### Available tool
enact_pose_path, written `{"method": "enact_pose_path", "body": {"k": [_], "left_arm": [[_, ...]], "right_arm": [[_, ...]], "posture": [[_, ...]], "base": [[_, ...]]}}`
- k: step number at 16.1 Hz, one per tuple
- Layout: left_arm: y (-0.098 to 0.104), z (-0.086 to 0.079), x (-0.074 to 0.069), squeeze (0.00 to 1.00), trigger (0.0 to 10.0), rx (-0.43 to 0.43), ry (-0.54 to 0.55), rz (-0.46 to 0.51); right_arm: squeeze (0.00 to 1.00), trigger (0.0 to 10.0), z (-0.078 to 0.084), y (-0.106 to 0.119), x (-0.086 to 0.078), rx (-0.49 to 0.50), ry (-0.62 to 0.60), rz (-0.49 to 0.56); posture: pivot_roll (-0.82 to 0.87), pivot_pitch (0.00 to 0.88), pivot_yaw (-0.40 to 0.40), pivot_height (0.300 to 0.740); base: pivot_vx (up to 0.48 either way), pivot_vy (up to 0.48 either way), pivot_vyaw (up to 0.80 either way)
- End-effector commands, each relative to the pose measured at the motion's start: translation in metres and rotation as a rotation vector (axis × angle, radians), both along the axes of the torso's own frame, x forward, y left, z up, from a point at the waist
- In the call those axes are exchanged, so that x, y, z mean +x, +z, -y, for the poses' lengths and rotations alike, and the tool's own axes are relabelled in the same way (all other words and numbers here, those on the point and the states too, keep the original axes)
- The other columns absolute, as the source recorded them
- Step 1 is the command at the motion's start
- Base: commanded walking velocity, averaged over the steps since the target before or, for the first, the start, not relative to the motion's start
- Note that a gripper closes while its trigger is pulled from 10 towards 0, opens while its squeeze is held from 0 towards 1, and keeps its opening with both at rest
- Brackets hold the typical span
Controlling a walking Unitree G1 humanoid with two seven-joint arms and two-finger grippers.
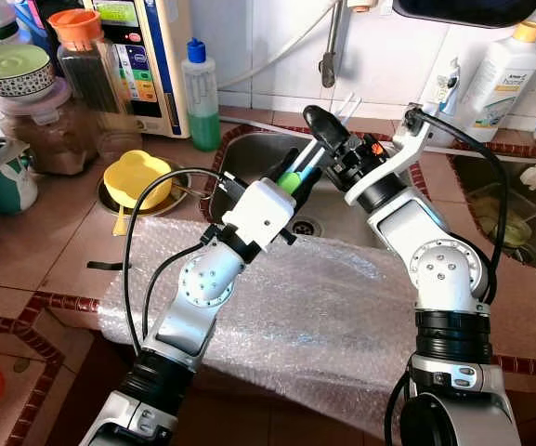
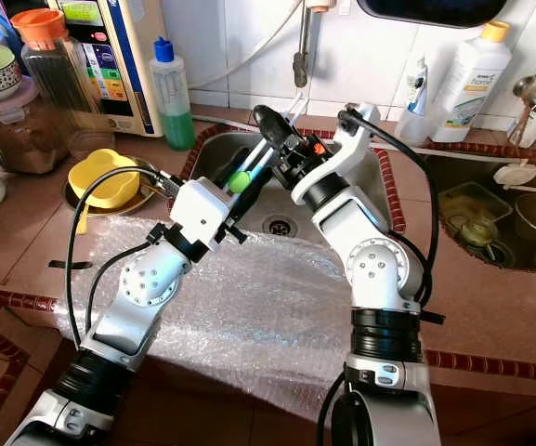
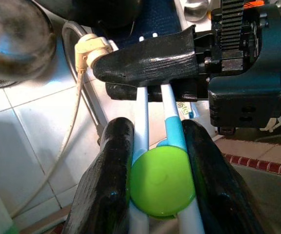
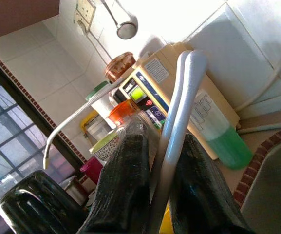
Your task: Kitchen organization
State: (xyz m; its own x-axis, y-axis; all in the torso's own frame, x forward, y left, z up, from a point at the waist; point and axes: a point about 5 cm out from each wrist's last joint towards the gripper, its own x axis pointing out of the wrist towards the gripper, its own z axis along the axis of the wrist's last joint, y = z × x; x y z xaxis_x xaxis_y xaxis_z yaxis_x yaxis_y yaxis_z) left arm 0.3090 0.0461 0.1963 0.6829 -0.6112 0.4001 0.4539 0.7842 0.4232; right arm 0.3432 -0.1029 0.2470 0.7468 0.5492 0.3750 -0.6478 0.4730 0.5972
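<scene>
Left arm: reaches forward and up over the bubble wrap, white wrist block tilted toward the sink
Left hand: two black fingers pressed against a green round cap and the two white sticks that run past it
Right arm: elbow bent above the surface, forearm angled back toward the left arm, black cable looping over it
Right hand: fingers pinched on the same pair of sticks, higher up than the left hand; the right wrist view shows them squeezed between its fingers
Task object: the sticks, one with a blue band, held above the sink by both hands; tips point toward the tiled wall
Hard to make out: what the sticks are — possibly toothbrushes or straws; the lower ends are covered by the left fingers
Cut off: both arms' shoulders run out at the lower frame edge
Behind: green liquid bottle on the sink's back rim, beside a beige appliance
Left side of surface: yellow lid in a metal dish; jars stacked near it
Right side: white bottle with yellow cap against the wall
</scene>
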Motion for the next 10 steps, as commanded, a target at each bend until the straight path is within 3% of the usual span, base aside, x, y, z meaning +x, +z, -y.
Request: {"method": "enact_pose_path", "body": {"k": [1, 4, 5, 10], "left_arm": [[0.0064, -0.0007, -0.0031, 0.0, 10.0, -0.012, -0.007, 0.042], [0.0057, -0.0016, -0.0021, 0.0, 10.0, -0.021, -0.005, 0.031], [0.0055, -0.0024, -0.0019, 1.0, 10.0, -0.035, -0.004, 0.022], [0.0062, -0.0049, -0.0012, 1.0, 10.0, -0.052, 0.014, 0.023]], "right_arm": [[0.0, 0.0, 0.0148, -0.0022, 0.0062, -0.024, -0.093, -0.031], [0.0, 0.0, 0.0146, -0.0027, 0.0063, -0.027, -0.093, -0.036], [0.0, 0.0, 0.0148, -0.0031, 0.0065, -0.028, -0.094, -0.038], [0.0, 0.0, 0.0155, -0.0037, 0.0077, -0.035, -0.113, -0.045]], "posture": [[0.02, 0.036, -0.019, 0.74], [0.02, 0.037, -0.021, 0.74], [0.02, 0.039, -0.022, 0.74], [0.02, 0.045, -0.025, 0.74]], "base": [[0.0, 0.0, 0.0], [0.0, 0.0, 0.0], [0.0, 0.0, 0.0], [0.0, 0.0, 0.0]]}}
